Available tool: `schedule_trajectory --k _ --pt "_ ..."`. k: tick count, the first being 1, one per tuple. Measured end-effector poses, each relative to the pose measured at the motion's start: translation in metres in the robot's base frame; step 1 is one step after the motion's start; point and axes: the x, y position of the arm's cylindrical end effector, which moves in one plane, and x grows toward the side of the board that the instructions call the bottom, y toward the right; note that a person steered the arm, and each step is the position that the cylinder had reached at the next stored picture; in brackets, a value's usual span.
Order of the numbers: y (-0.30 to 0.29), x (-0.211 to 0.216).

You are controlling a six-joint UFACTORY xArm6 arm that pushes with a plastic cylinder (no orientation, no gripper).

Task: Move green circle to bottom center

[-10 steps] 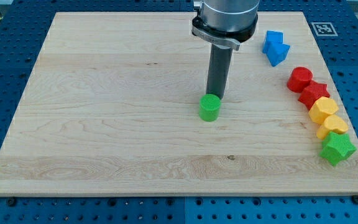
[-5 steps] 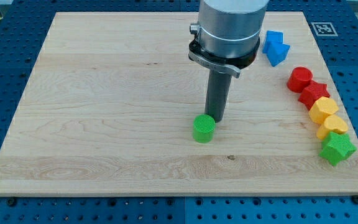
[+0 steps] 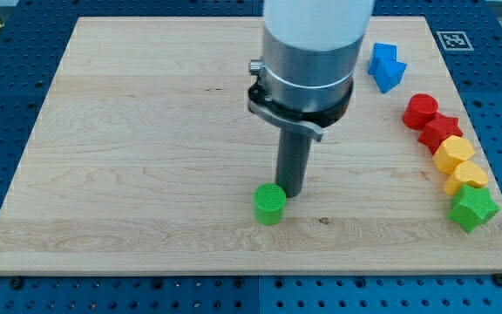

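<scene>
The green circle (image 3: 269,204) is a short green cylinder standing on the wooden board (image 3: 146,148), low and near the middle of the view. My tip (image 3: 291,193) touches its upper right side, just behind it. The dark rod rises from there into the grey arm body.
Along the view's right edge runs a curved row of blocks: a red circle (image 3: 420,111), a red star (image 3: 441,131), two yellow blocks (image 3: 452,154) (image 3: 467,177) and a green star (image 3: 472,208). A blue block (image 3: 386,66) lies at top right.
My tip and the green circle have moved together toward the view's bottom and slightly left, from near the board's middle to its lower part.
</scene>
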Motion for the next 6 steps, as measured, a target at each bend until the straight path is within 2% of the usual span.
schedule_trajectory --k 3,5,6 --pt "-0.072 0.0" --pt "-0.064 0.019" --pt "-0.064 -0.007"
